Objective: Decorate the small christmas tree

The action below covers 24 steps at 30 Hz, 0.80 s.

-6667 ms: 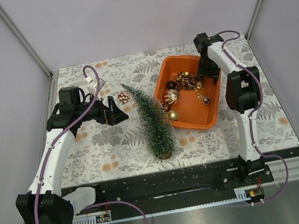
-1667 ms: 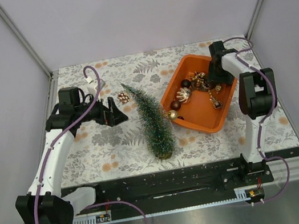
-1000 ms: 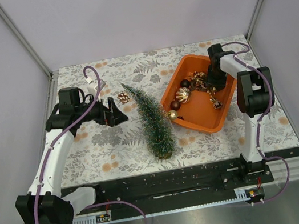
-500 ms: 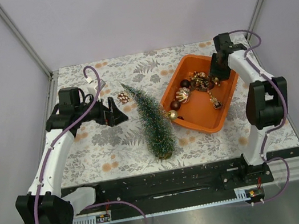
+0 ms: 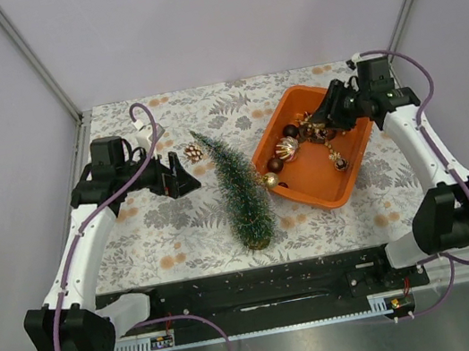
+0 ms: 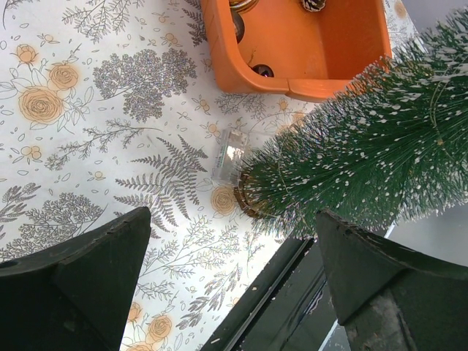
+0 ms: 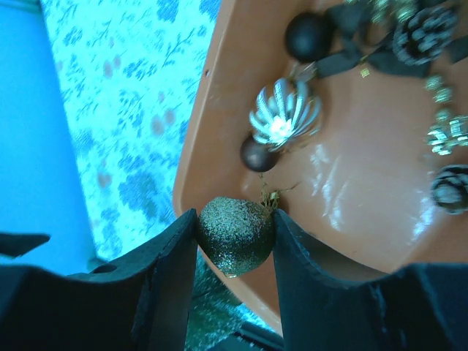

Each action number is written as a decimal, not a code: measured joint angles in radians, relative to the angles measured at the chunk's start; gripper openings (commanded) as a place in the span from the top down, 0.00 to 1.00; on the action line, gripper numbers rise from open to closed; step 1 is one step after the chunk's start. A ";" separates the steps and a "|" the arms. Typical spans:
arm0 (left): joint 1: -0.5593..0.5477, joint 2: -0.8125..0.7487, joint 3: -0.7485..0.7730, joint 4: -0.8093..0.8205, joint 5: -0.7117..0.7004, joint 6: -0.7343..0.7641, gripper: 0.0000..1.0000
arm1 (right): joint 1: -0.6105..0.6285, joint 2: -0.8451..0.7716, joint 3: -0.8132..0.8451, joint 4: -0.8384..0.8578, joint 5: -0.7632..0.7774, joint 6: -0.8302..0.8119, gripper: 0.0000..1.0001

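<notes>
Right gripper is clamped on a glittery greenish-gold ball ornament, above the far end of the orange plastic tray; in the tray lie a ribbed gold-and-white bauble, small dark brown balls and a tangle of pinecone trinkets. Left gripper hangs over the floral-patterned table cover, fingers spread wide with nothing between them; a small brown pinecone lies just beside it. Between the arms, the slim, dark-green, frosty-tipped small christmas tree stands upright, round base toward the near edge; the left gripper is just beside its upper half; the right gripper is well apart, with the tray's left wall and the baubles in between; a small clear plastic piece lies by the base.
</notes>
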 measured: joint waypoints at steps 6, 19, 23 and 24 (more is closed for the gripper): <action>0.000 -0.003 0.000 0.001 0.000 -0.019 0.01 | 0.001 -0.018 -0.174 0.142 -0.256 0.069 0.55; 0.000 -0.003 0.000 0.042 0.014 -0.056 0.01 | 0.113 -0.259 -0.265 0.336 -0.449 0.172 0.56; 0.000 -0.003 0.000 0.046 0.019 -0.064 0.01 | 0.167 -0.222 -0.265 0.370 -0.442 0.195 0.57; 0.000 -0.003 0.000 0.046 0.021 -0.065 0.01 | 0.176 -0.208 -0.265 0.377 -0.440 0.201 0.56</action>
